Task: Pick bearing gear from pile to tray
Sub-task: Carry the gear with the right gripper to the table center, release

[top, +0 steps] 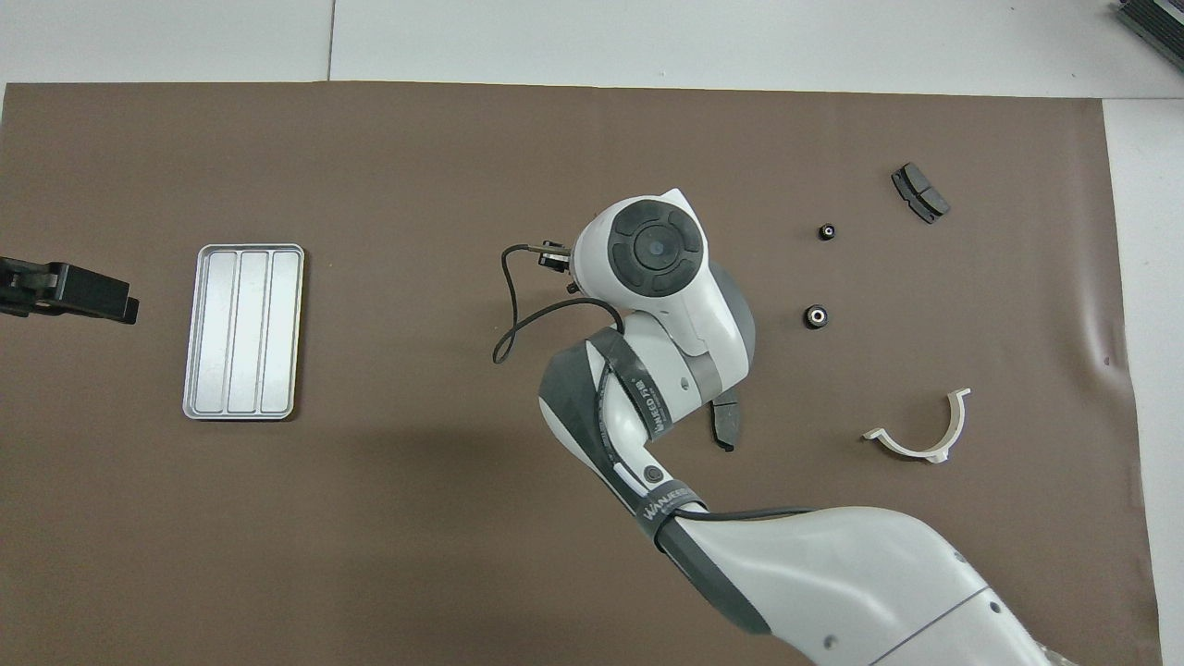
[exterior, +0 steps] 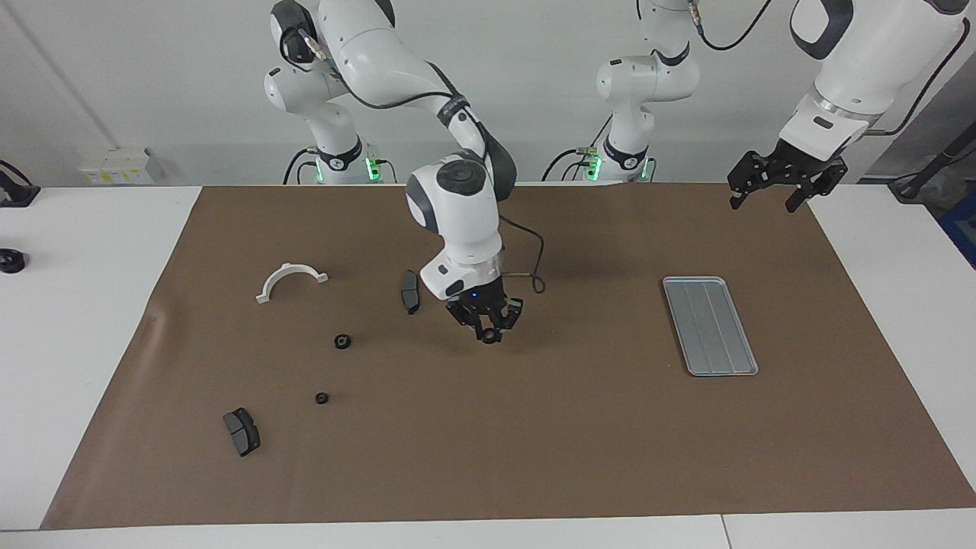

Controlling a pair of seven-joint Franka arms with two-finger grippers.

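Observation:
My right gripper [exterior: 488,329] hangs over the middle of the brown mat, shut on a small black round bearing gear [exterior: 488,336]. In the overhead view its wrist [top: 657,248] hides the fingers. The pile lies toward the right arm's end: a white half-ring bracket [exterior: 290,278] [top: 920,435], two dark brake pads [exterior: 411,292] [exterior: 242,431], and two black rings [exterior: 343,341] [exterior: 322,398]. The silver ridged tray [exterior: 709,325] [top: 243,331] lies empty toward the left arm's end. My left gripper [exterior: 785,191] [top: 69,291] waits open, raised over the mat's edge by the tray.
The brown mat [exterior: 534,442] covers most of the white table. A black cable [top: 518,324] loops from the right wrist. A small black object [exterior: 11,261] sits on the bare table at the right arm's end.

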